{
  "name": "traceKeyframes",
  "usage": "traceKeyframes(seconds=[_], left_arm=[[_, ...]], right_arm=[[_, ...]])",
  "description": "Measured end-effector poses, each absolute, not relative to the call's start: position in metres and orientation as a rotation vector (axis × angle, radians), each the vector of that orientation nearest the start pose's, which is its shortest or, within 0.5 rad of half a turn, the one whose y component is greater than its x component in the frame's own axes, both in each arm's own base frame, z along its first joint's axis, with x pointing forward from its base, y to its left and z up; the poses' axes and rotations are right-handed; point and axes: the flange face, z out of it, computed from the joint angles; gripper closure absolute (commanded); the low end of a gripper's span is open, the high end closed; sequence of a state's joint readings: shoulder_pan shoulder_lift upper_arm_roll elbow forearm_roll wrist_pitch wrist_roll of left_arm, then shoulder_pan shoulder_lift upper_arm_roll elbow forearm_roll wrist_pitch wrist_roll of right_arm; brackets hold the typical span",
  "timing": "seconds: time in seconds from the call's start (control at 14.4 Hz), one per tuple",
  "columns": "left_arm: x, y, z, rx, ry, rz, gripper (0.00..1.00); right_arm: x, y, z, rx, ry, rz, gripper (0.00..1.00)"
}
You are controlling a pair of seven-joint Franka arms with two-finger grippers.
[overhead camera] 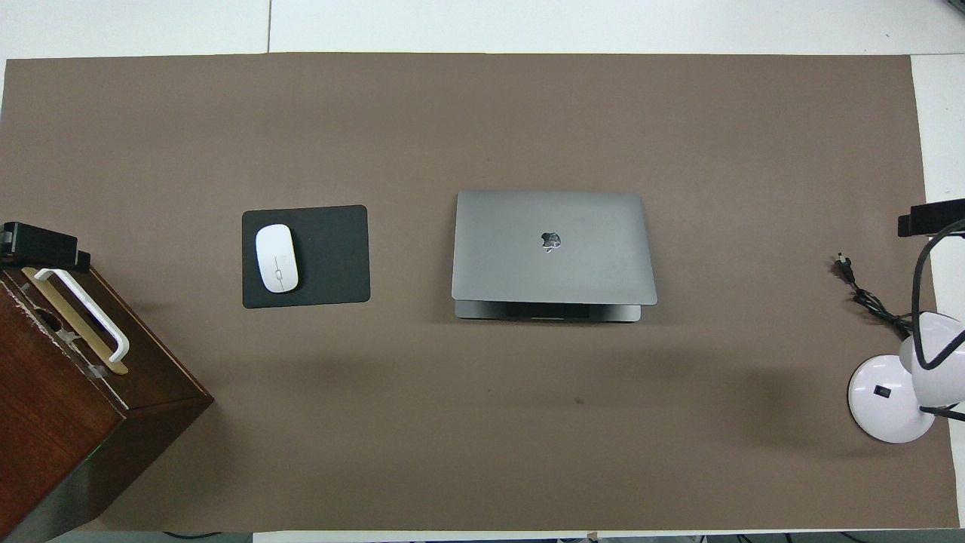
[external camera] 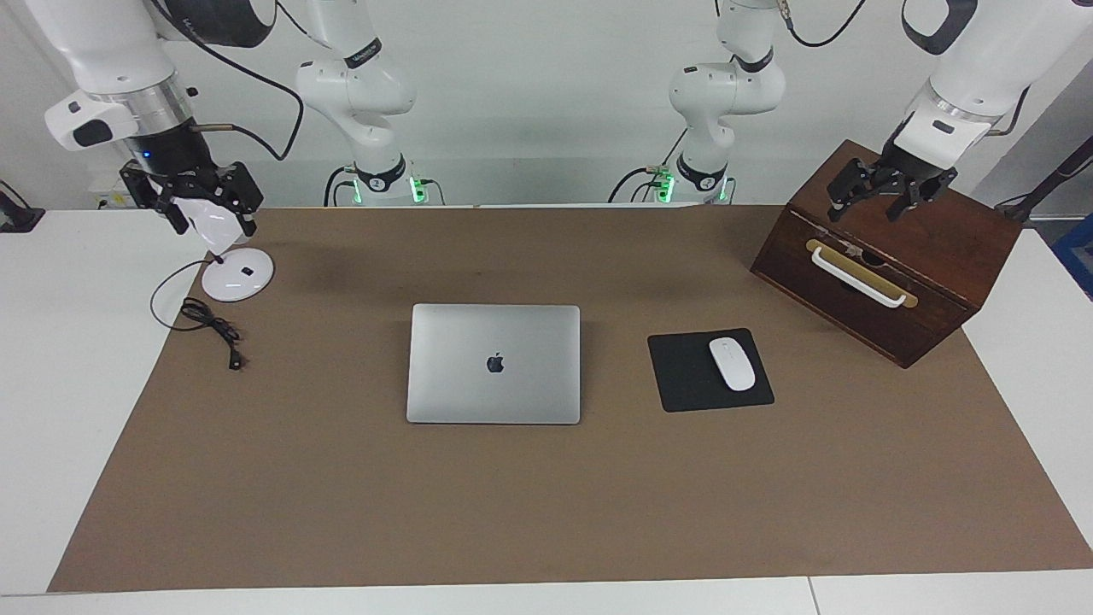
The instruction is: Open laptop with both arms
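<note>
The silver-grey laptop point(external camera: 493, 363) lies closed and flat in the middle of the brown mat, its dark logo up; the overhead view shows the laptop point(overhead camera: 550, 245) with its front edge toward the robots. My left gripper point(external camera: 864, 209) hangs open over the wooden box, holding nothing. Only its tip shows in the overhead view, where the left gripper point(overhead camera: 38, 243) sits at the frame's edge. My right gripper point(external camera: 213, 226) hangs open over the white lamp, and the right gripper point(overhead camera: 931, 216) is a dark bar at the other edge. Both are well away from the laptop.
A dark wooden box point(external camera: 888, 256) with a white handle stands at the left arm's end. A white mouse point(external camera: 732, 364) rests on a black mouse pad point(external camera: 683, 376) beside the laptop. A white lamp base point(external camera: 237, 275) and black cable point(external camera: 213, 329) are at the right arm's end.
</note>
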State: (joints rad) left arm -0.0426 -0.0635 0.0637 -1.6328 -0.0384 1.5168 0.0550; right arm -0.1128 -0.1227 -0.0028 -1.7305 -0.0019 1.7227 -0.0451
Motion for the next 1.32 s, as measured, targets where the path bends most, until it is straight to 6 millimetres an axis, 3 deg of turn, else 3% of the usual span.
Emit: traceKeyframes(seconds=[0.35,0.69,1.32], left_arm=[[0.529,0.008,0.627,-3.184,0.057,0.071,0.0],[0.529,0.008,0.627,-3.184,0.057,0.066,0.0],[0.529,0.007,0.628,-3.184,0.059,0.064,0.0]], right_arm=[[0.526,-0.062,0.629,-3.146,0.109,-0.18,0.0],[0.524,-0.075,0.628,-3.148,0.112,-0.179,0.0],[0.523,-0.073,0.621,-3.148,0.107,-0.154,0.0]])
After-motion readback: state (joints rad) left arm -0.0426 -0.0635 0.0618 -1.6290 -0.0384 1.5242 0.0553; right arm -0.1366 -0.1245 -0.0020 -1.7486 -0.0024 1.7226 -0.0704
